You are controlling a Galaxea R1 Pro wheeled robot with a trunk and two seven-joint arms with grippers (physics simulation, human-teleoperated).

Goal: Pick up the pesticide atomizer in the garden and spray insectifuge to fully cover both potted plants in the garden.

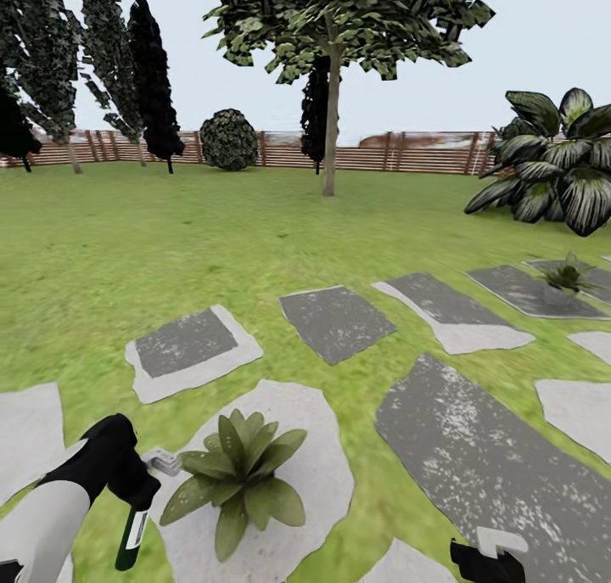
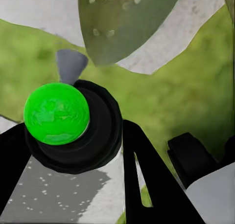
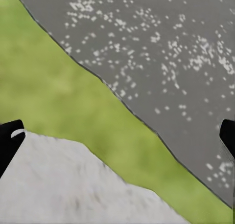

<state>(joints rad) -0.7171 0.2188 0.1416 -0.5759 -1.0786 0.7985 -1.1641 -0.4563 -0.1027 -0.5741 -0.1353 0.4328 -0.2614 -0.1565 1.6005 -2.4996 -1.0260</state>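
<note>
Two potted plants are in my head view: the near plant (image 1: 238, 473) on a pale stone (image 1: 327, 473) beside my left gripper (image 1: 136, 502), the far plant (image 1: 564, 276) well off to the right. My left gripper clamps the pesticide atomizer (image 1: 131, 539), hanging downward. My right gripper (image 3: 117, 136) hangs spread over lawn (image 3: 58, 87).

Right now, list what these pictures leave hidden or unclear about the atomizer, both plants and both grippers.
- Pesticide atomizer: head view, its upper end is hidden inside the left gripper; no spray is discernible.
- Near potted plant: head view, its leaves hide the pot.
- Far potted plant: head view, small and blurred, so its state is unclear.
- Right gripper: head view, cut off by the bottom edge; the right wrist view catches just its fingertips.
</note>
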